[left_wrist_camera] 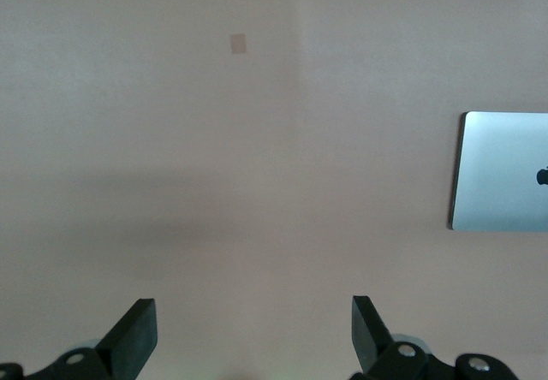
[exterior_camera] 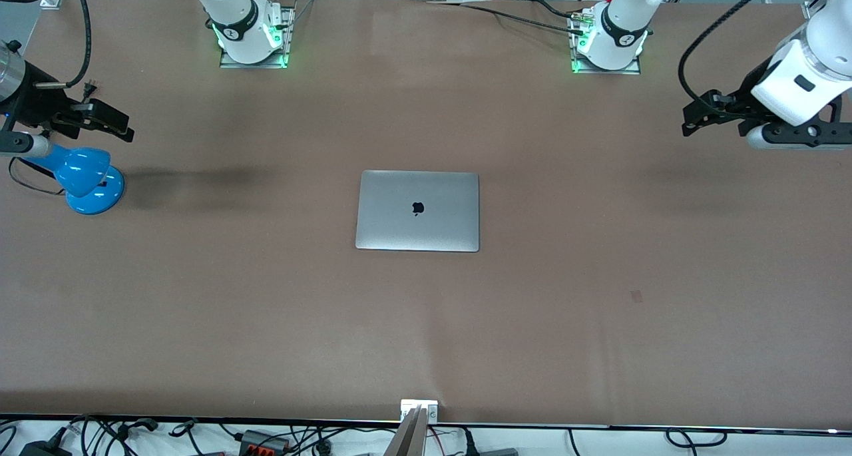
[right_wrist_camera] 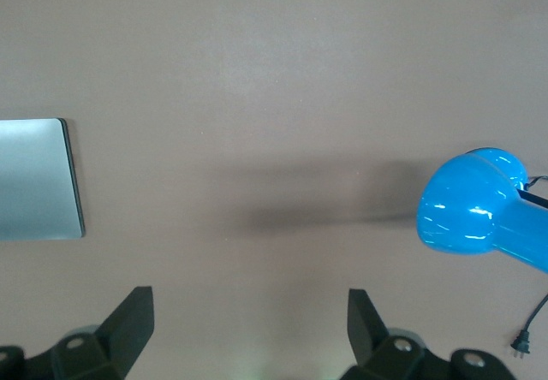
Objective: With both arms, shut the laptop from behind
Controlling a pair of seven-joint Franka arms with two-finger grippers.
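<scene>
Grey laptop point(exterior_camera: 417, 210) shut (black apple logo point(exterior_camera: 418, 208)).

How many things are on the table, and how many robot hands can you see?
Laptop: 1
Blue lamp: 1
Robot hands, both with open jaws: 2, left gripper and right gripper
Total: 4

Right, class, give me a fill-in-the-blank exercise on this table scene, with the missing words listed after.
1. The laptop lies in the middle of the table with its lid ____.
2. The lamp at the right arm's end of the table is coloured ____.
3. The left pincer and the right pincer both have their fingers ____.

Missing words: closed; blue; open
</scene>
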